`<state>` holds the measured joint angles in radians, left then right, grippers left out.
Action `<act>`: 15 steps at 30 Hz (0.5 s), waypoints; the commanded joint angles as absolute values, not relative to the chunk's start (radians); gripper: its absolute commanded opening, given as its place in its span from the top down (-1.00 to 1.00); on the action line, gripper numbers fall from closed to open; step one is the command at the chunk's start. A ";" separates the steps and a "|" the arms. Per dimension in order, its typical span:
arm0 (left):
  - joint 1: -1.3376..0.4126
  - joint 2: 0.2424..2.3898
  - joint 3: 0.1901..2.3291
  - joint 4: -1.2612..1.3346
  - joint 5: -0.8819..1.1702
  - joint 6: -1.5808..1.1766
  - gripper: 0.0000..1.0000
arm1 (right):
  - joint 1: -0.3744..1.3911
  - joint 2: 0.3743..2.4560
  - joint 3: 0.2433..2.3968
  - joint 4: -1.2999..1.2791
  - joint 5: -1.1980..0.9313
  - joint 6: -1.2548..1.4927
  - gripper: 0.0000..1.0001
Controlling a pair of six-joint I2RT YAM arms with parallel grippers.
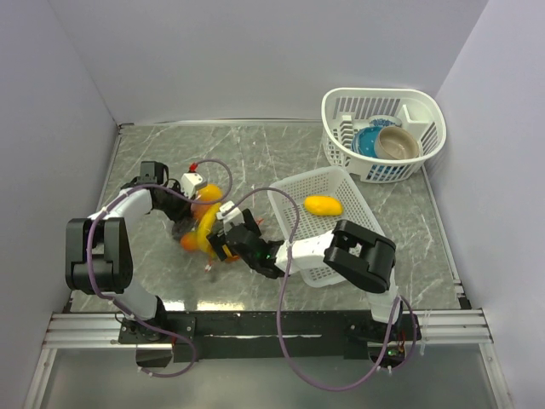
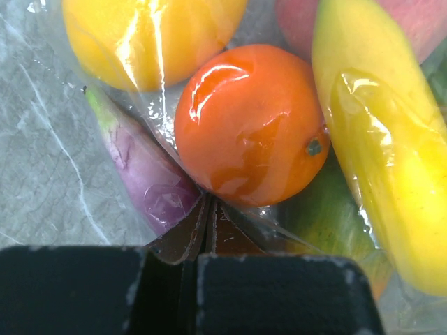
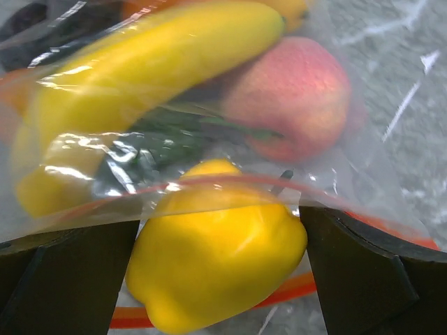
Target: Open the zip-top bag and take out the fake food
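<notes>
The zip-top bag (image 1: 203, 223) lies on the table left of centre, holding fake food. My left gripper (image 1: 201, 198) is shut on a fold of the bag's plastic (image 2: 207, 222). Just beyond its pads are an orange (image 2: 248, 125), a purple eggplant (image 2: 147, 171), a banana (image 2: 384, 153) and a yellow-orange fruit (image 2: 150, 35). My right gripper (image 1: 223, 247) stands open at the bag's mouth. A yellow pepper (image 3: 216, 272) fills the gap between its fingers (image 3: 363, 272) and sticks halfway out under the red zip strip (image 3: 209, 183). Behind it, inside the bag, are the banana (image 3: 154, 63) and a peach (image 3: 293, 98).
A white mesh basket (image 1: 285, 217) sits tilted right of the bag with one yellow-orange fruit (image 1: 324, 205) in it. A round white basket (image 1: 341, 106) at the back right holds a blue bowl (image 1: 368, 141) and a tan bowl (image 1: 398, 143). Walls close in the left, back and right.
</notes>
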<state>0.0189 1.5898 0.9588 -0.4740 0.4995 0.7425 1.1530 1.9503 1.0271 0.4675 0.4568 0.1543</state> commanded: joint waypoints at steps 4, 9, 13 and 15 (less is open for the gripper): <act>0.014 1.585 0.943 -0.460 0.525 0.749 0.98 | 1.164 1.919 1.029 0.347 0.526 0.256 -1.00; 0.014 1.565 0.931 -0.463 0.515 0.758 0.98 | 1.164 1.944 1.065 0.298 0.497 0.279 -1.00; 0.014 1.563 0.925 -0.460 0.518 0.758 0.98 | 1.167 1.941 1.051 0.270 0.447 0.298 -0.81; 0.015 1.566 0.928 -0.460 0.522 0.755 0.99 | 1.167 1.939 1.045 0.261 0.436 0.298 -0.56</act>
